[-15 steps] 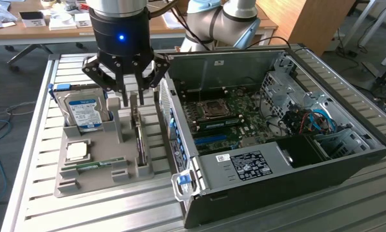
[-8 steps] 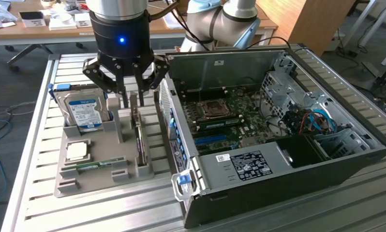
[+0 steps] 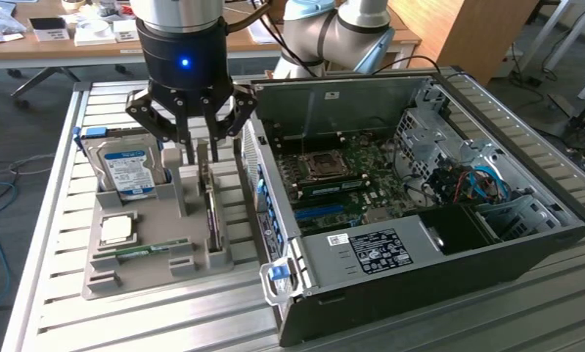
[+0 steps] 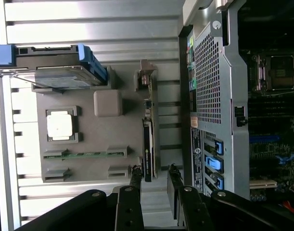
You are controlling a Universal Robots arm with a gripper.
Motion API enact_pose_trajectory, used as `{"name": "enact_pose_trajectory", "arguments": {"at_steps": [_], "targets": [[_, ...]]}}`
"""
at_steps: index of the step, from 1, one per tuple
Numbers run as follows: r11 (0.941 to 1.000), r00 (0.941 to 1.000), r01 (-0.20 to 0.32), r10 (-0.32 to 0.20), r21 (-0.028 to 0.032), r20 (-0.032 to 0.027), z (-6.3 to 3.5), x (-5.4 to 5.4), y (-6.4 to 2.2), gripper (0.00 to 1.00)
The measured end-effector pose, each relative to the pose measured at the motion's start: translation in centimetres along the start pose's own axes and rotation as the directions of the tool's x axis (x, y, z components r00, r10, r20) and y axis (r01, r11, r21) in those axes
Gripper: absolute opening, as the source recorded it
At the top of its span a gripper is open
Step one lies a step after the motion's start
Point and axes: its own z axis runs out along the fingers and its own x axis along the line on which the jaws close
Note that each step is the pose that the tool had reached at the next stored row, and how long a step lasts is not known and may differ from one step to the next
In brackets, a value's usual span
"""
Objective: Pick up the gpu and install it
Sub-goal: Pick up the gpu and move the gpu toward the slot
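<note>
The hand (image 3: 202, 159) hung over the grey tray (image 3: 151, 282) on the slatted metal bench (image 3: 175, 323), at about nine o'clock from the open computer case (image 3: 527, 242) in the exterior view. Its two fingers (image 4: 136, 175) stood apart and gripped nothing. They reached down on either side of one end of the gpu (image 3: 211, 213), and in the wrist view a gap showed between the card and each finger.

The gpu stood on its long edge in a slot of the tray, along the side nearest the case, and had not been lifted. On the same tray, at about nine o'clock from the gpu in the exterior view, a silver hard drive (image 3: 126, 169) with a blue-white label stood upright in its holder. At about nine o'clock from the gpu lay a square processor (image 3: 116, 229), with a narrow green memory stick (image 3: 136, 251) just beyond it. Inside the case the motherboard (image 3: 351, 176) lay exposed.
</note>
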Motion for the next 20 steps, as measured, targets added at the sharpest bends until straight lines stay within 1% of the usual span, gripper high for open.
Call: {"name": "enact_pose_trajectory", "arguments": {"at_steps": [4,12,20], "targets": [[1.0000,1.0000,0.000,0.000,0.0002,-0.0001,0.30,0.00,-0.01,0.36],[1.0000,1.0000,0.000,0.000,0.0000,0.0000,0.34,0.01,-0.01,0.36],[1.0000,1.0000,0.000,0.000,0.0002,-0.0002,0.71,0.01,-0.03,0.36]]}}
